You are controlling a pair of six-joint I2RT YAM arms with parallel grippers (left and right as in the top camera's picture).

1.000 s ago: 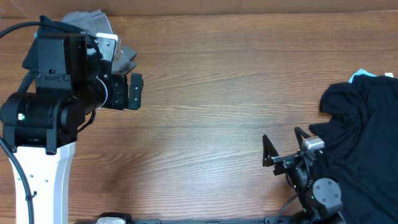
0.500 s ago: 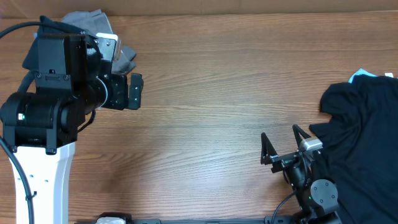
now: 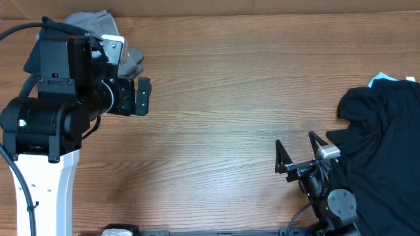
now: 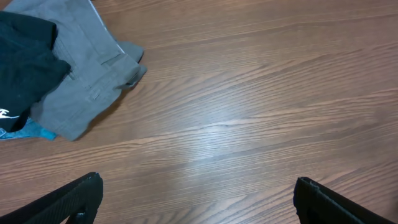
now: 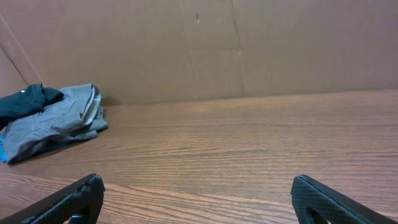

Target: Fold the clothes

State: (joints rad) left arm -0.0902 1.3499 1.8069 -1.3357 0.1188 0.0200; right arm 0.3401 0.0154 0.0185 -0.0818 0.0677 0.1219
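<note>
We count two clothing piles on the desk (image 3: 216, 98), well apart.

Far-left corner:
- one pair of grey pants (image 3: 98, 25), crumpled
- one black garment with white print (image 4: 25, 62), lying on the pants
- one bit of teal fabric (image 4: 34, 132) showing under the pants' edge

Right edge:
- one black shirt (image 3: 387, 151), bunched and unfolded
- one light-blue scrap (image 3: 382, 78) at the shirt's far side

Both arms are in view.
- The left gripper (image 4: 198, 202) hangs over bare wood just beside the grey pile. Its two fingers (image 4: 74, 199) are spread wide and hold nothing.
- The right gripper (image 3: 298, 151) sits low, just left of the black shirt. Its two fingers (image 5: 78, 198) are also spread wide and hold nothing. It points across the desk toward the grey pile and a brown cardboard wall (image 5: 217, 43).

Neither gripper is touching any cloth.
</note>
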